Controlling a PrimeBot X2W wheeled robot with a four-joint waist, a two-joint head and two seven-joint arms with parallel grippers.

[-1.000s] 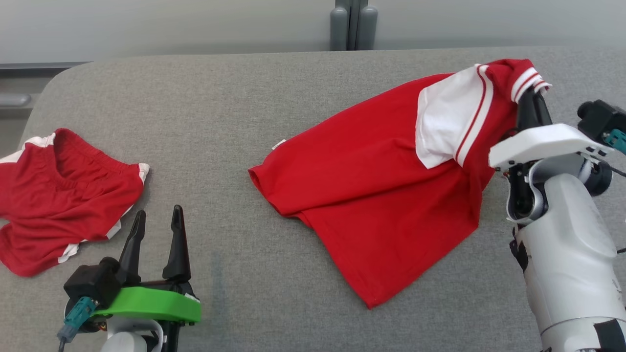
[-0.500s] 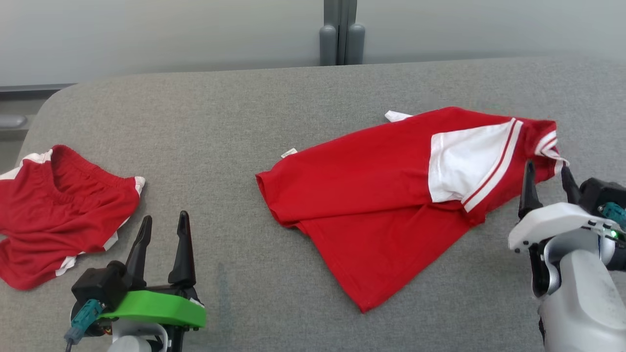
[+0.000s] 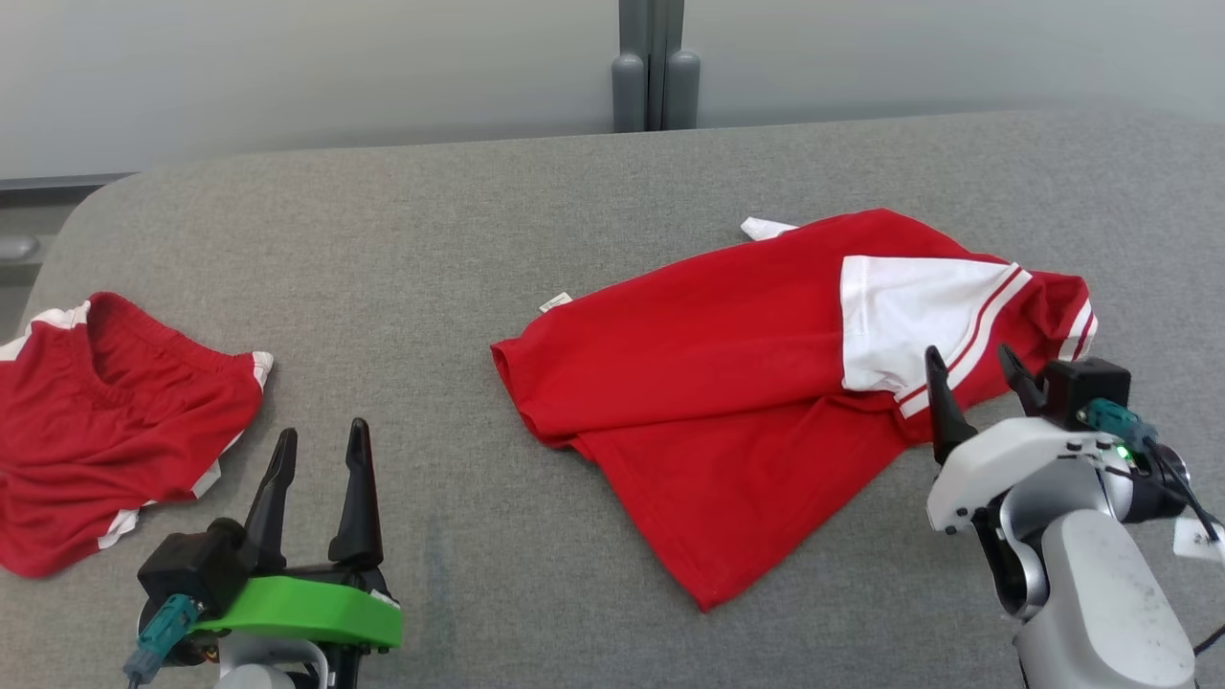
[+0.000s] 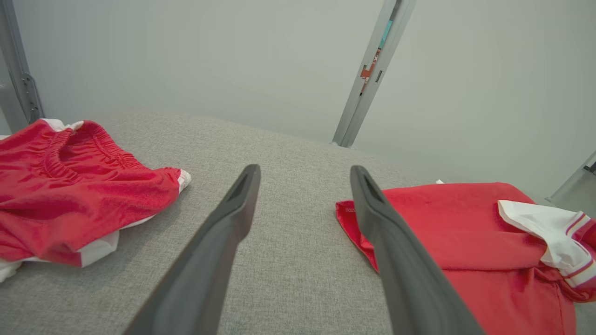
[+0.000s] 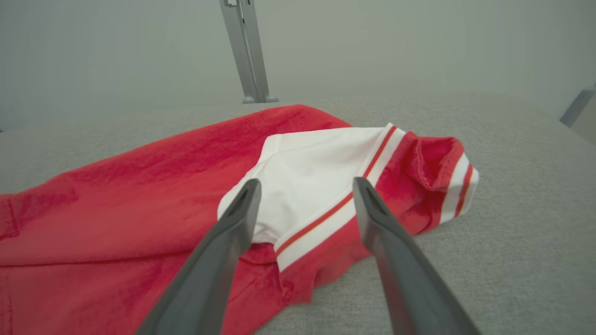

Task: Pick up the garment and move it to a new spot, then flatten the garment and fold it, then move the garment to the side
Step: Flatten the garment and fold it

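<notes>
Our right end effector (image 3: 965, 354) had just let go and stood wide apart, empty, just by the white sleeve (image 3: 900, 325). Our left end effector (image 3: 322, 429) was spread and empty too. The red shirt (image 3: 727, 383) had dropped onto the grey surface (image 3: 478, 239), still bunched. We think flattening came next.

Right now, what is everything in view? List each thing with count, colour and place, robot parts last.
shirt: one, red with a white striped sleeve, lying rumpled on the table's right half
shorts: one pair, red with white trim, at the table's left edge
table: one, grey fabric-covered, under both garments
post: one, grey, upright behind the table's far edge
left gripper: one, dark fingers on a green mount, open, lower left
right gripper: one, dark fingers on a white mount, open, at the shirt's sleeve end
</notes>
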